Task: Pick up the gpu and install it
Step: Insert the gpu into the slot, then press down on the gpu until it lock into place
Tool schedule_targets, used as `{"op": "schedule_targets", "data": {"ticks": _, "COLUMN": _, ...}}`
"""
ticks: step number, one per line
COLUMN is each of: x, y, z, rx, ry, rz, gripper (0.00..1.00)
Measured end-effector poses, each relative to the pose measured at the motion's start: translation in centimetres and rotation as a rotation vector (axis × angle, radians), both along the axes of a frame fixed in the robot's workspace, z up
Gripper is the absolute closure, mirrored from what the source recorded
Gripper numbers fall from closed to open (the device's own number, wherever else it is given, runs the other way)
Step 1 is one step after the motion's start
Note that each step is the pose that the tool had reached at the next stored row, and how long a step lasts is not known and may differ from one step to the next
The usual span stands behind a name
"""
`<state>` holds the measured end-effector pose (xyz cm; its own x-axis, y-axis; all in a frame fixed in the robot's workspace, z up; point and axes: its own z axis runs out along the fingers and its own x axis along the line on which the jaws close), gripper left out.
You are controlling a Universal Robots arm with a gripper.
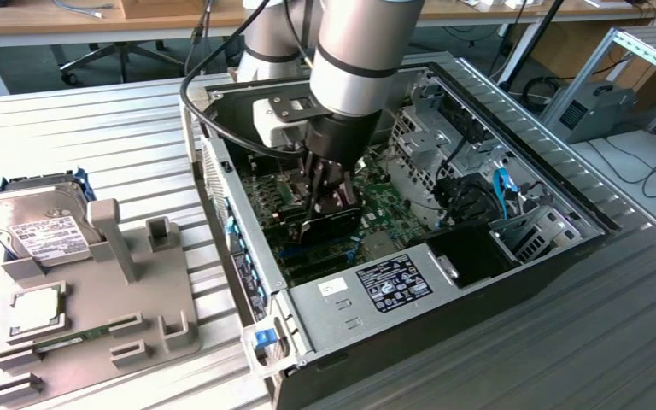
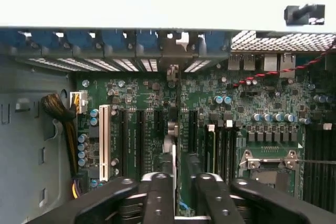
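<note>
The gpu (image 1: pixel 325 224) shows a black face. The pincer (image 1: pixel 330 201) is black, on a silver-grey arm (image 1: pixel 357 51). The motherboard (image 2: pixel 157 124) is dark green, dotted with blue-topped capacitors (image 2: pixel 273 117), black slots (image 2: pixel 140 140) and one white slot (image 2: pixel 103 142). The computer case (image 1: pixel 340 312) is grey metal with a black-and-white label (image 1: pixel 391 284). Blue clips (image 2: pixel 79 40) line the case rim. The desk (image 1: pixel 89 137) is ribbed silver-grey. The holder block (image 1: pixel 100 316) is beige-grey. The hard drive (image 1: pixel 34 226) is silver with a white label.
</note>
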<state>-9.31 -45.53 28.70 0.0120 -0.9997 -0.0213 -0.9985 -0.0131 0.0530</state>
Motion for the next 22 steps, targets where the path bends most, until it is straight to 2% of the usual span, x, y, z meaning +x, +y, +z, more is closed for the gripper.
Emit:
{"op": "schedule_targets", "data": {"ticks": 1, "x": 0.4, "y": 0.0, "z": 0.0, "rx": 0.0, "ry": 0.0047, "rz": 0.0, "gripper": 0.81}}
{"op": "schedule_targets", "data": {"ticks": 2, "x": 0.8, "y": 0.0, "z": 0.0, "rx": 0.0001, "ry": 0.0091, "rz": 0.0, "gripper": 0.87}}
{"op": "schedule_targets", "data": {"ticks": 4, "x": 1.5, "y": 0.0, "z": 0.0, "rx": 0.0, "ry": 0.0188, "rz": 0.0, "gripper": 0.89}}
{"op": "schedule_targets", "data": {"ticks": 6, "x": 2.0, "y": 0.0, "z": 0.0, "rx": 0.0001, "ry": 0.0236, "rz": 0.0, "gripper": 0.89}}
{"op": "schedule_targets", "data": {"ticks": 19, "x": 2.0, "y": 0.0, "z": 0.0, "rx": 0.0, "ry": 0.0242, "rz": 0.0, "gripper": 0.89}}
{"op": "schedule_targets", "data": {"ticks": 22, "x": 1.5, "y": -0.01, "z": -0.01, "rx": 0.0001, "ry": 0.024, "rz": 0.0, "gripper": 0.89}}
